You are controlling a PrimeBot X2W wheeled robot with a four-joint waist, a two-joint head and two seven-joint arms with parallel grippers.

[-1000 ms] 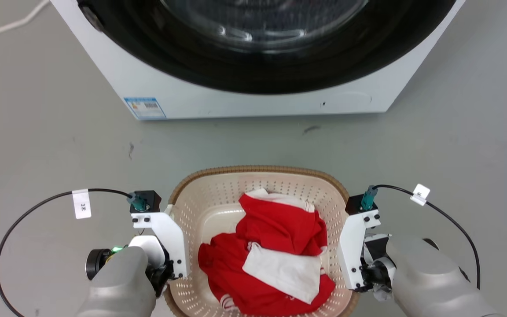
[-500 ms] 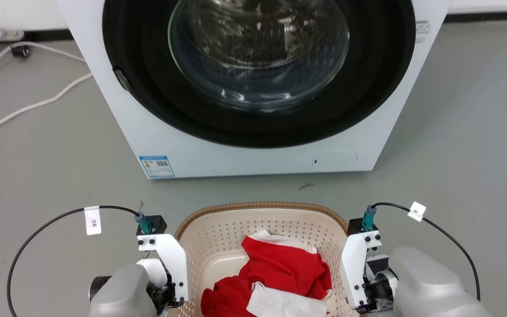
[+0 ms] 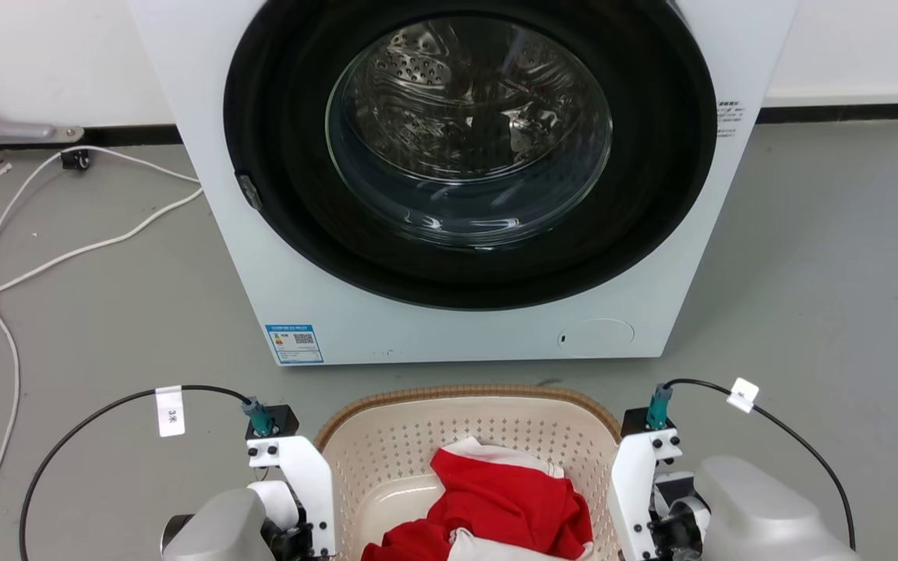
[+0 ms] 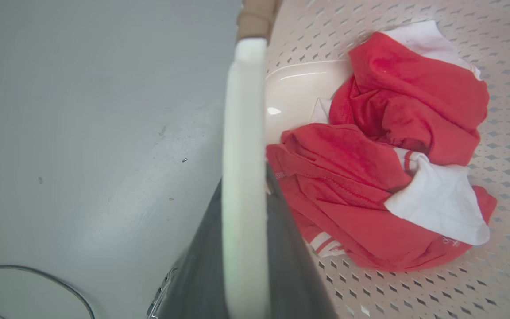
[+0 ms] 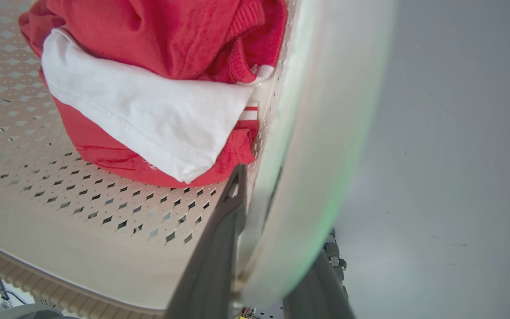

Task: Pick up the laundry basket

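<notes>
The laundry basket (image 3: 466, 393) is cream with perforated walls and a brown woven-look rim, and it sits low in the head view between my two arms. Red and white clothes (image 3: 505, 499) lie inside it. In the left wrist view my left gripper (image 4: 245, 182) is shut on the basket's white left handle (image 4: 243, 110), one dark finger on each side. In the right wrist view my right gripper (image 5: 277, 199) is shut on the white right handle (image 5: 326, 110). The near part of the basket is cut off by the head view's bottom edge.
A white front-loading washing machine (image 3: 277, 257) with a round glass door (image 3: 468, 132) stands on the grey floor right behind the basket. White cables (image 3: 67, 251) trail across the floor at the left. Bare floor lies to the right of the machine.
The head camera has lifted, so the whole picture slid down: the machine's door is now in full view and the basket sits lower. Both grippers keep their places at the basket's sides.
</notes>
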